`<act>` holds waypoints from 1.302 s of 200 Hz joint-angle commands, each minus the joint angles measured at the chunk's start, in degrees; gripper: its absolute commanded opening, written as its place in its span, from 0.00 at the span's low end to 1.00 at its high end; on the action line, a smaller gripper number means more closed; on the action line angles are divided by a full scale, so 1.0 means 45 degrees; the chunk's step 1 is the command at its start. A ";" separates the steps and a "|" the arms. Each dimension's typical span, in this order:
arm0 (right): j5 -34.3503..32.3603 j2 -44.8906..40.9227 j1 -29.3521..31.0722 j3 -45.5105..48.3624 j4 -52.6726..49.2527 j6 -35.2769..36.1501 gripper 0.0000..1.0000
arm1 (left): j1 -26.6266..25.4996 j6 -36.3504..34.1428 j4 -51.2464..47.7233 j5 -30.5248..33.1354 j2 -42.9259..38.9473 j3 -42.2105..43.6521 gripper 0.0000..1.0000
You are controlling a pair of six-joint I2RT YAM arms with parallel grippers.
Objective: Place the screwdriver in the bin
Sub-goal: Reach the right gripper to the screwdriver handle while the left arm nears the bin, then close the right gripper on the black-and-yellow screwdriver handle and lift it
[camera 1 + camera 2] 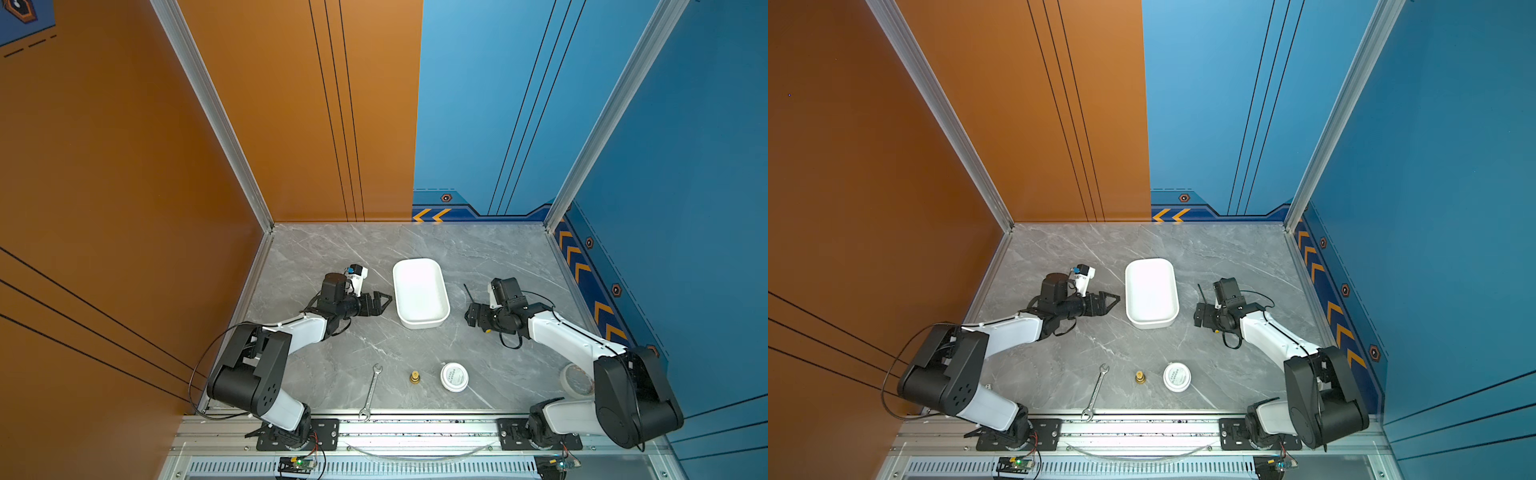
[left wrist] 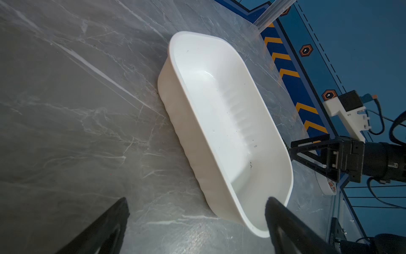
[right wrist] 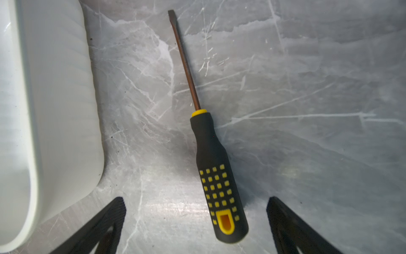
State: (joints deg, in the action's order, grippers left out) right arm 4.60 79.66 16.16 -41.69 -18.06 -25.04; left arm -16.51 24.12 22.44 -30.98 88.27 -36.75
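1. Screwdriver (image 3: 211, 171): lies flat on the grey marble table (image 1: 332, 257), outside the bin (image 1: 419, 322) and just beside its long right wall, not touching it. Blade tip points toward the back wall.
2. Both top views: only the thin shaft (image 1: 1202, 292) shows past the right arm; the handle is hidden under the wrist.
3. Right gripper (image 3: 196, 200): jaws wide apart, one finger either side of the handle's butt end, neither touching it. Nothing held. Height above the table cannot be told.
4. Left gripper (image 2: 196, 200): jaws apart, empty, just left of the bin, facing its near left corner.
5. Bin: white, upright, nothing inside, mid-table between the two grippers.
6. Near the front edge, well apart from the bin: silver wrench (image 1: 370, 392), small brass fitting (image 1: 414, 377), round white tin (image 1: 454, 377).
7. Tape roll (image 1: 575, 380): partly hidden behind the right arm.
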 commanded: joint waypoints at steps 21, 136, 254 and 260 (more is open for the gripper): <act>-0.0817 0.1145 0.0080 -0.1028 -0.0511 -0.0452 0.89 | -0.0177 0.0227 -0.0083 -0.0362 0.0235 -0.0368 0.98; -0.1354 0.2968 0.0607 -0.2121 -0.1356 -0.0608 0.60 | -0.0243 0.0396 -0.0079 -0.0583 0.0179 -0.0407 0.98; -0.1336 0.3679 0.0666 -0.2089 -0.1337 -0.0734 0.20 | -0.0274 0.0150 -0.0627 -0.0469 0.0092 -0.0452 0.98; -0.1325 0.3674 0.0667 -0.2061 -0.1342 -0.0725 0.18 | -0.0275 0.0131 -0.0658 -0.0459 0.0075 -0.0447 0.98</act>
State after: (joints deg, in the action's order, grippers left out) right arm -1.74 94.63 18.83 -51.07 -21.91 -27.70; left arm -17.32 25.54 20.91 -32.23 88.75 -37.32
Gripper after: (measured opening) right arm 0.264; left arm 0.978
